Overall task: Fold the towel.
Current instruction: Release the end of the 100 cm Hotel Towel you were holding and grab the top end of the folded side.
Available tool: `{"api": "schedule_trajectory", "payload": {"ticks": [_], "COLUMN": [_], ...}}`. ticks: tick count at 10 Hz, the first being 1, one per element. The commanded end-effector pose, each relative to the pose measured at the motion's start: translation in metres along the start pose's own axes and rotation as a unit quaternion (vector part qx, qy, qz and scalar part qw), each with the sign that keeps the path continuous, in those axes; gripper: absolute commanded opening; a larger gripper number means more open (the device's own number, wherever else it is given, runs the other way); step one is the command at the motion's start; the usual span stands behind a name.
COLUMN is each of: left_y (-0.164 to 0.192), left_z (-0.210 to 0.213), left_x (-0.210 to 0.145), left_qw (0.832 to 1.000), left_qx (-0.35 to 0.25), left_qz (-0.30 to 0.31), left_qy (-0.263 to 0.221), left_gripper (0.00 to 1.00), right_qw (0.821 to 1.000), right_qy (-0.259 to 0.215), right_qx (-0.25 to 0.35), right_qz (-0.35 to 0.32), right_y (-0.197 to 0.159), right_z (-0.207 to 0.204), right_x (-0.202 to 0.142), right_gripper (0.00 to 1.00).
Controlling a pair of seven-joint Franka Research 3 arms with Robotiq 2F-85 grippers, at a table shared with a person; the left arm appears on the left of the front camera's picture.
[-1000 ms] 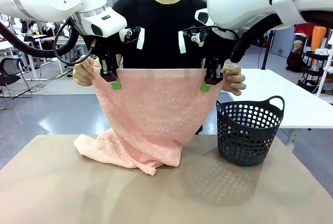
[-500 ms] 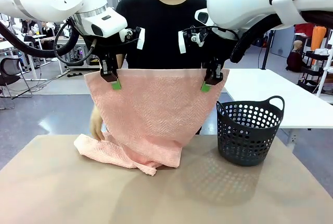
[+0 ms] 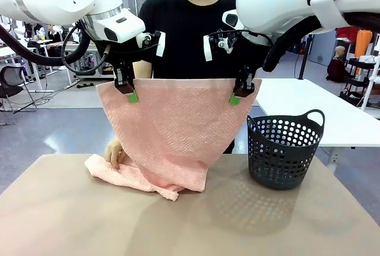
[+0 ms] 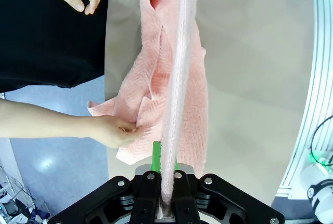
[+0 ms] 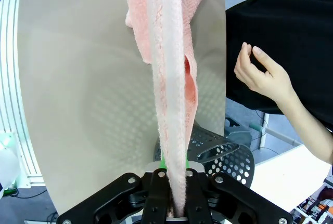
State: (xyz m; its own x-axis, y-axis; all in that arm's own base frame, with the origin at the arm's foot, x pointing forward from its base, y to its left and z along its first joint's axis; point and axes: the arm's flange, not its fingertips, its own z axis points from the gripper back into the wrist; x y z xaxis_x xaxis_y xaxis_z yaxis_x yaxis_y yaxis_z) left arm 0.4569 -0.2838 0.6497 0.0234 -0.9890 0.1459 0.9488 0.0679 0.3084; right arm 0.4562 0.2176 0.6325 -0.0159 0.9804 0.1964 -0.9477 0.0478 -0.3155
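The pale pink towel point(image 3: 172, 131) hangs above the table, stretched by its top edge between both arms. My left gripper point(image 3: 126, 88) is shut on the top left corner, and my right gripper point(image 3: 240, 92) is shut on the top right corner. The towel's lower end lies bunched on the table. A person's hand point(image 3: 114, 152) grips that bunched end at the left. In the left wrist view the towel point(image 4: 174, 83) runs edge-on out of the shut jaws, with the hand point(image 4: 115, 130) pinching the cloth below. In the right wrist view the towel point(image 5: 169, 99) drops away edge-on, beside the person's other hand point(image 5: 263, 76).
A dark grey perforated basket point(image 3: 285, 149) stands on the table's right side, close to the hanging towel. The person stands at the far edge behind the towel. The brown tabletop point(image 3: 89, 220) is bare toward the near edge.
The person let go of the towel's top corners, and both hands dropped away. One hand has come down to the bunched end on the table. Both grippers stayed in place.
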Motion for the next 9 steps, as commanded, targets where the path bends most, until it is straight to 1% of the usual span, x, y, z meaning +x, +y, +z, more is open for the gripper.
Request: {"api": "schedule_trajectory", "payload": {"ticks": [1,9], "left_y": [0.0002,0.0002], "left_z": [0.001,0.001], "left_x": [-0.0007,-0.0007], "left_qw": [1.0,1.0], "left_qx": [0.001,0.001], "left_qz": [0.001,0.001], "left_qy": [0.0,0.0], "left_gripper": [0.0,0.0], "right_qw": [1.0,1.0], "right_qy": [0.001,0.001], "right_qx": [-0.001,-0.001], "right_qz": [0.001,0.001], "right_y": [-0.0001,-0.0001], "right_z": [0.0003,0.0003], "right_x": [-0.0002,-0.0002], "right_gripper": [0.0,0.0]}}
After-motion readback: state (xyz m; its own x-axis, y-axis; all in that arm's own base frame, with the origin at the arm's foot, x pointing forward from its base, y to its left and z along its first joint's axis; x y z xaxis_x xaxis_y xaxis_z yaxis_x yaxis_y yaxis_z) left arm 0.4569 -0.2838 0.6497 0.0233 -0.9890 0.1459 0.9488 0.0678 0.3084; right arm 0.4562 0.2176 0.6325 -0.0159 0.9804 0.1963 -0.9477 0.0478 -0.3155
